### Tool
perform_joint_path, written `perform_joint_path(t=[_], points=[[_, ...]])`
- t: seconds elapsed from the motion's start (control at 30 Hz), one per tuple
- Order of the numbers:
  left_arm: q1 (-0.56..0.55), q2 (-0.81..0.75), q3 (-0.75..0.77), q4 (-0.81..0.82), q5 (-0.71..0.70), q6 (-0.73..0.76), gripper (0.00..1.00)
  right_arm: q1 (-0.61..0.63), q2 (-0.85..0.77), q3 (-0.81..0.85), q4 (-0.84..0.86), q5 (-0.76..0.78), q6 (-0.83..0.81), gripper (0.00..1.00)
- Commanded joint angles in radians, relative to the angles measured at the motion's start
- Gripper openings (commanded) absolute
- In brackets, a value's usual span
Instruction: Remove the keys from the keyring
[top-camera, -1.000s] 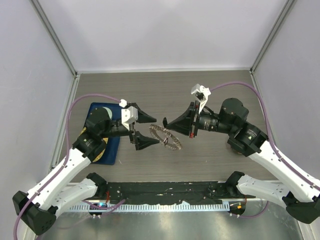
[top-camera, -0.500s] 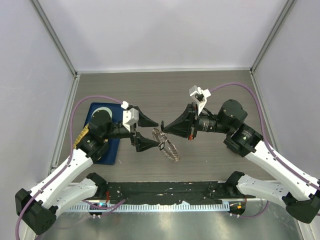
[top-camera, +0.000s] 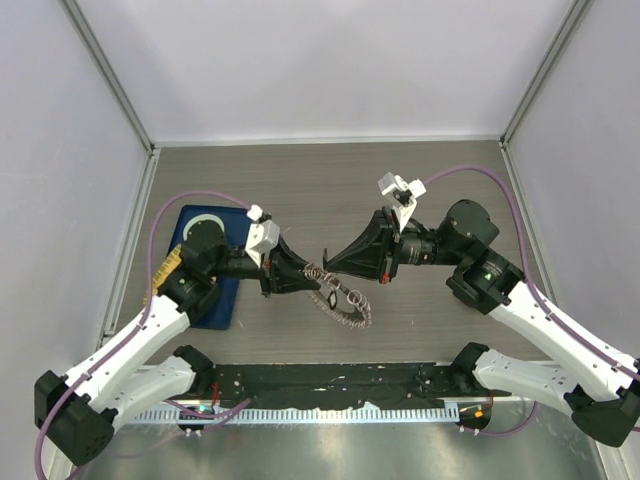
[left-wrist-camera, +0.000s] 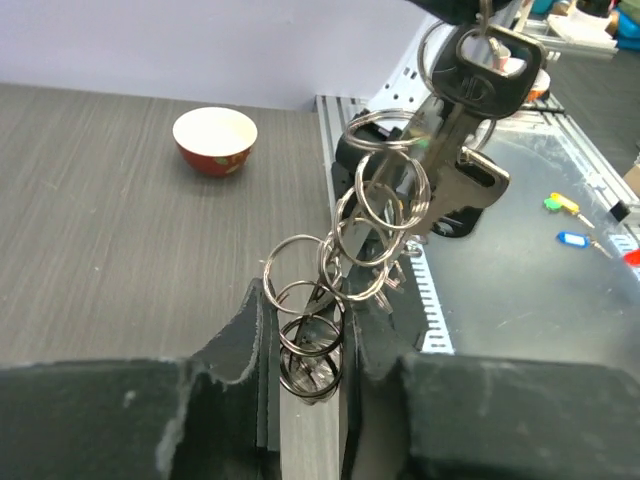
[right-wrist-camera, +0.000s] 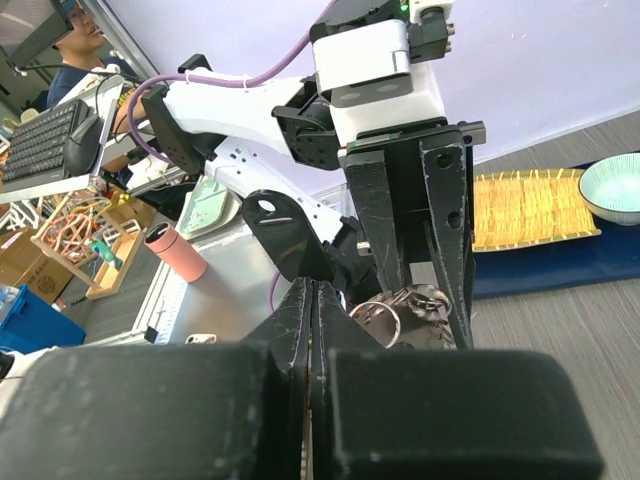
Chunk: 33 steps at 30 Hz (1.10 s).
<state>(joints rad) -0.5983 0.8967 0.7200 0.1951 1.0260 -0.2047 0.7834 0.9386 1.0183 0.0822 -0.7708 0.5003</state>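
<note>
Got left gripper (left-wrist-camera: 302, 322) clamped on the keyring (left-wrist-camera: 345, 290) bottom loops, right gripper (right-wrist-camera: 312, 300) pinched shut on its top. Might slip loose and drop the keys (left-wrist-camera: 470, 130) if yanked apart too hard.

The grey wood-grain surface (top-camera: 330, 190) carries a blue tray (right-wrist-camera: 560, 268) at its left, holding a slatted yellow mat (right-wrist-camera: 525, 205) and pale dish (right-wrist-camera: 612, 185). A red bowl (left-wrist-camera: 215, 140) stands apart. The keyring's (top-camera: 350, 312) hanging end is well clear of it.
</note>
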Motion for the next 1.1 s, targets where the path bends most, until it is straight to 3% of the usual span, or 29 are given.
perform_joint_path(t=[0.0, 0.1, 0.27, 0.37, 0.53, 0.73, 0.9, 1.07], points=[[-0.003, -0.010, -0.002, 0.053, 0.060, -0.024, 0.00, 0.004, -0.017, 0.020, 0.044, 0.051, 0.006, 0.01], [-0.003, -0.031, -0.011, 0.055, 0.028, -0.044, 0.00, 0.002, -0.038, 0.020, -0.016, 0.123, -0.011, 0.02], [-0.003, -0.099, -0.043, 0.069, -0.176, -0.056, 0.00, 0.002, -0.090, 0.022, -0.128, 0.292, -0.058, 0.09], [-0.003, -0.136, -0.057, 0.053, -0.312, -0.030, 0.00, 0.002, -0.103, 0.026, -0.162, 0.300, -0.095, 0.17], [-0.003, -0.105, -0.011, -0.071, -0.403, 0.047, 0.00, 0.004, -0.074, 0.032, -0.241, 0.271, -0.160, 0.38], [-0.003, -0.166, -0.057, -0.056, -0.567, 0.105, 0.00, 0.002, -0.096, 0.006, -0.286, 0.531, -0.103, 0.48], [-0.003, -0.217, -0.092, -0.001, -0.566, 0.133, 0.00, 0.004, -0.156, -0.069, -0.260, 0.691, -0.161, 0.51], [-0.003, -0.237, -0.096, 0.050, -0.474, 0.105, 0.00, 0.004, -0.162, -0.156, -0.205, 0.684, -0.258, 0.50]])
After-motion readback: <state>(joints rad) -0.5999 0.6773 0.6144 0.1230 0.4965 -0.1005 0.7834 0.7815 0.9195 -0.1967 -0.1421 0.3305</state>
